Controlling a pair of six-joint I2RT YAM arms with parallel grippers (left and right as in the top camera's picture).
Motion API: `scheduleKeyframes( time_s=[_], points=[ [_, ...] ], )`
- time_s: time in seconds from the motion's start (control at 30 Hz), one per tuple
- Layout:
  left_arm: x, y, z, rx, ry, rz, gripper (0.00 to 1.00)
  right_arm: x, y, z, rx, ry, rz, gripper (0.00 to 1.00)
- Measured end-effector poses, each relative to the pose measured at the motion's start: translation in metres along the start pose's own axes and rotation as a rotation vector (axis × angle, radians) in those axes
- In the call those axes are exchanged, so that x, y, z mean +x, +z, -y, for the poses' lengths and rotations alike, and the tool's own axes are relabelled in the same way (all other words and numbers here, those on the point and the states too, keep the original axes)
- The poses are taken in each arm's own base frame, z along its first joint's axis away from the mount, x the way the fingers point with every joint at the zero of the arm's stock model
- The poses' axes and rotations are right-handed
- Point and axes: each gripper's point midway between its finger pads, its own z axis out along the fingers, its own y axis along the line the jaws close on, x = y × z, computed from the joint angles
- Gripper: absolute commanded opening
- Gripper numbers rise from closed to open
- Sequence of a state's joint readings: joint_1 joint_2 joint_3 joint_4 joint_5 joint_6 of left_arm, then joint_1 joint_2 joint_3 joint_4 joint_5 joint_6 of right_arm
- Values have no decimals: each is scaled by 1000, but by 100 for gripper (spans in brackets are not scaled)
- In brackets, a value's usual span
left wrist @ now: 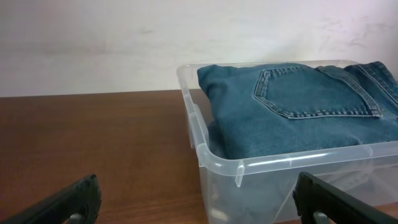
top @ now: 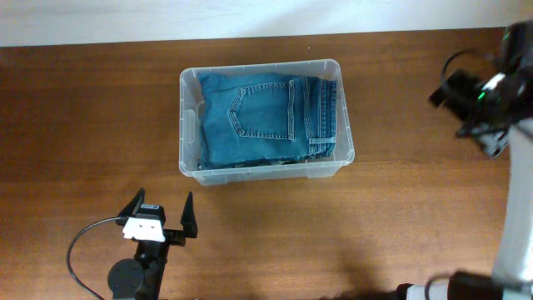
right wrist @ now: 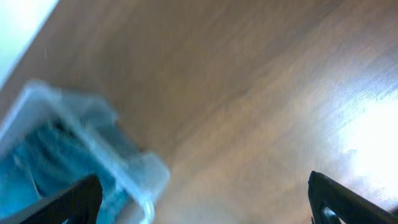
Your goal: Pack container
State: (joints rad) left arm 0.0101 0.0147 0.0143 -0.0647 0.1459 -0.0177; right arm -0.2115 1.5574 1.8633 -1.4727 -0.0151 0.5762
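Tabletop [top: 83,125] dark brown wood; white wall [left wrist: 93,43] behind; container [top: 266,172] holding jeans [top: 258,117].

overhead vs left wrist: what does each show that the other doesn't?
Overhead only: the container in full outline, the left gripper open short of it, the right arm off to one side. Left wrist only: the clear side wall side-on, jeans stacked to about rim height, a pale wall behind. Both: container, folded jeans pocket-up, wooden table.
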Motion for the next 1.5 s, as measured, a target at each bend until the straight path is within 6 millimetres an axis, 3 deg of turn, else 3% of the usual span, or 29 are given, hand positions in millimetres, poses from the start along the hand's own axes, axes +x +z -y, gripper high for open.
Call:
scheduleKeyframes(
  time_s=[0.23, 0.37, 0.6, 1.07, 1.2, 1.33, 1.5],
  points=[
    [0, 0, 0, 0, 0, 0, 99, 89, -10, 7, -28, -153, -71, 98],
    [0, 0, 0, 0, 0, 0, 100, 121, -23, 21, -86, -214, -9, 98],
    [0, 0, 0, 0, -1, -1, 99, 111, -32, 14, -326, -211, 319, 98],
    [0, 0, 0, -2, 0, -1, 99, 133, 41, 6, -679, -385, 831, 98],
    [0, 0, -1, -3, -1, -1, 99, 132, 39, 3, -768, -386, 971, 98],
    [0, 0, -1, -3, 0, -1, 99, 137, 44, 5, -778, -410, 1005, 99],
    [0, 0, -1, -3, 0, -1, 99, 139, 35, 3, -779, -488, 1060, 98]
  ],
)
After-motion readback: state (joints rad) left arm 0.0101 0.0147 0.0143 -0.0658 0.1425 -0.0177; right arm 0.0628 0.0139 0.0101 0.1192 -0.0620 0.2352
